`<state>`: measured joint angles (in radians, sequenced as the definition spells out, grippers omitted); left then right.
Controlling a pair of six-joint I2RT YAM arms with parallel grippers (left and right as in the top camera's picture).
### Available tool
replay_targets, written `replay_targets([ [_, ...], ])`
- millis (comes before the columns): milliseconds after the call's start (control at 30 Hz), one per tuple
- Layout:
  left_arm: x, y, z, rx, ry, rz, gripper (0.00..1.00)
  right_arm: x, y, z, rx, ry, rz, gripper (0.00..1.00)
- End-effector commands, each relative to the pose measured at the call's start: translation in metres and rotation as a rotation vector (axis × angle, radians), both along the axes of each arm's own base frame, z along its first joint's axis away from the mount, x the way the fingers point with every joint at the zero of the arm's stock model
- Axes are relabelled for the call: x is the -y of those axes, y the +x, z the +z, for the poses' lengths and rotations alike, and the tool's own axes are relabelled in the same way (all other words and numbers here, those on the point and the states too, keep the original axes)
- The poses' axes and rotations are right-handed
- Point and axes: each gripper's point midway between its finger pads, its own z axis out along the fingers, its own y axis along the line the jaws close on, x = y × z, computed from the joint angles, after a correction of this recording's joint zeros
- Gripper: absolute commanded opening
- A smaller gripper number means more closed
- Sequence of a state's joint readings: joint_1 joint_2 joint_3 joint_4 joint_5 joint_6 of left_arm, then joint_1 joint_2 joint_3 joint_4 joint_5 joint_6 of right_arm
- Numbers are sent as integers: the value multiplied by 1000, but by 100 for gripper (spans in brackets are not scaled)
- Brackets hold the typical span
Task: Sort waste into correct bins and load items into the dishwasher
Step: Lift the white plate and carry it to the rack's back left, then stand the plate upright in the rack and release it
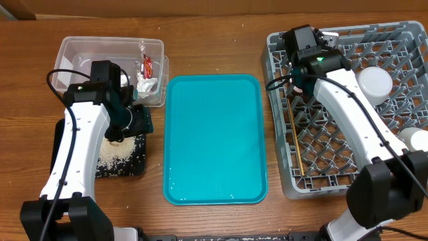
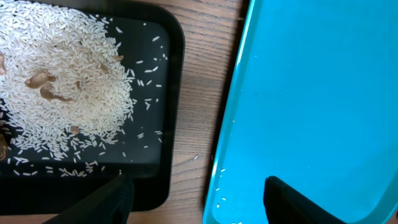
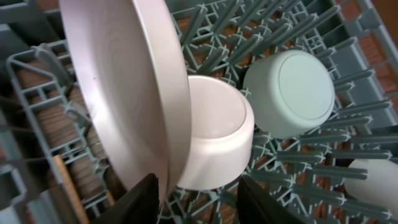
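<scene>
The plate (image 3: 124, 81) stands on edge among the pegs of the dish rack (image 1: 401, 40). A white bowl (image 3: 214, 140) leans against it, and a pale grey bowl (image 3: 289, 93) lies upside down beside that. My right gripper (image 3: 199, 199) is open just above the plate's rim and the white bowl; it also shows in the overhead view (image 1: 302, 82). Chopsticks (image 1: 295, 140) lie in the rack's left side. My left gripper (image 2: 196, 199) is open and empty over the gap between the black tray (image 2: 171, 74), which holds rice (image 2: 68, 74) and brown lumps (image 2: 40, 79), and the teal tray.
The teal tray (image 1: 214, 137) lies mid-table with a few rice grains (image 2: 221, 186) near its edge. The clear tub (image 1: 80, 50) at back left holds the red wrapper (image 1: 147, 65) and tissue (image 1: 148, 84). A white cup (image 1: 416, 139) sits at the rack's right edge.
</scene>
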<state>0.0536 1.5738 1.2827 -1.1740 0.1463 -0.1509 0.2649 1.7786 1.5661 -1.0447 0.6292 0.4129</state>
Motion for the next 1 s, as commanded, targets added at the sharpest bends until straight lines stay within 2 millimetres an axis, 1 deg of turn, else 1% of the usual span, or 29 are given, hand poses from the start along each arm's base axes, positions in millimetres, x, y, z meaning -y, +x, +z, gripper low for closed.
replay_targets([
  [0,2,0,-2,-4,-8,5,69,1,-11,44,127,139,-21,51],
  [67,2,0,-2,-3,-8,4,70,2,-17,56,150,209,-13,57],
  [100,2,0,-1,-2,-9,4,70,0,-19,60,157,259,-1,63],
  [133,3,1,-1,2,-9,3,70,-5,-19,62,157,315,30,66],
  [200,5,4,1,16,-12,-6,70,-26,-18,63,120,450,187,67],
  [233,8,9,3,35,-14,-21,71,-42,-19,63,91,537,309,72],
  [267,12,12,5,50,-19,-37,72,-54,-21,62,71,594,392,75],
  [300,19,17,8,76,-34,-72,73,-62,-22,63,58,634,455,78],
  [367,31,24,14,115,-48,-125,77,-69,-24,62,43,659,512,83],
  [467,45,30,22,144,-51,-171,85,-68,-29,59,21,657,510,93],
  [500,48,29,24,143,-52,-179,87,-68,-31,57,8,659,506,98],
  [533,49,26,25,133,-55,-182,88,-66,-34,55,-8,655,496,100],
  [633,47,10,25,64,-61,-170,87,-56,-46,45,-66,626,437,100],
  [700,43,-6,24,-5,-62,-157,87,-47,-52,40,-94,603,362,100],
  [800,36,-27,24,-91,-59,-139,87,-38,-62,35,-128,573,305,100],
  [867,36,-36,27,-111,-59,-147,87,-37,-67,35,-140,574,302,100],
  [967,35,-45,36,-94,-56,-175,87,-37,-73,38,-130,573,308,100],
])
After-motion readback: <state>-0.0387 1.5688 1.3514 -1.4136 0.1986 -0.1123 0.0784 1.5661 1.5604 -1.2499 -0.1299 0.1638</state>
